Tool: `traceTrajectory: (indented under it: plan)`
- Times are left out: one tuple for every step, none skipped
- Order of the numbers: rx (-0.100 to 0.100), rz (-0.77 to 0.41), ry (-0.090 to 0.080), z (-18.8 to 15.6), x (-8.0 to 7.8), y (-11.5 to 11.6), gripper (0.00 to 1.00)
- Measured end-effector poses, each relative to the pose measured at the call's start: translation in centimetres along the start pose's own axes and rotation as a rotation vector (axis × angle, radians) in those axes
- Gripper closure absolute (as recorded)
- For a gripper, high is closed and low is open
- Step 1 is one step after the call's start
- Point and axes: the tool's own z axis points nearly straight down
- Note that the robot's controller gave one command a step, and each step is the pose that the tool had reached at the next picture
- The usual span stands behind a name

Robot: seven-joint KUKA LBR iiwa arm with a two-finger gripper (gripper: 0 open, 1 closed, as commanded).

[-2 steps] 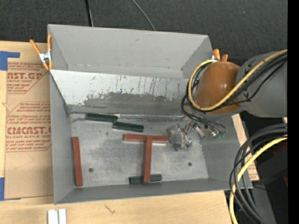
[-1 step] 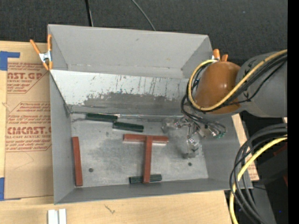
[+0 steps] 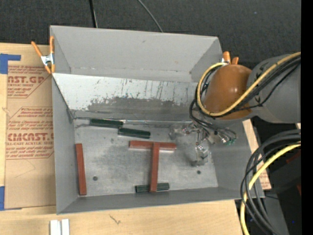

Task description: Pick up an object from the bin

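My gripper (image 3: 200, 152) hangs low over the right part of the bin floor, under the arm's orange cover. No loose thing shows beneath it. Nearest to it, on its left, lies a red-brown bar (image 3: 152, 145) set crosswise. A second red-brown bar (image 3: 154, 168) runs from that bar's middle toward the front wall, so the two form a T. A short dark green bar (image 3: 152, 187) lies across the foot of the T.
Two dark green bars (image 3: 106, 123) (image 3: 133, 131) lie near the back wall at left of centre. A long red-brown bar (image 3: 80, 169) lies along the left wall. The arm and its cables overhang the bin's right rim.
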Motion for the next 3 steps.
traceTrajectory:
  plan:
    - [0.001, -0.001, 0.001, 0.0, -0.2, 0.6, 0.00]
    - [-0.006, -0.065, -0.004, 0.0, 1.2, 3.9, 0.00]
    - [-0.001, -0.196, -0.002, -0.1, -3.8, 6.2, 1.00]
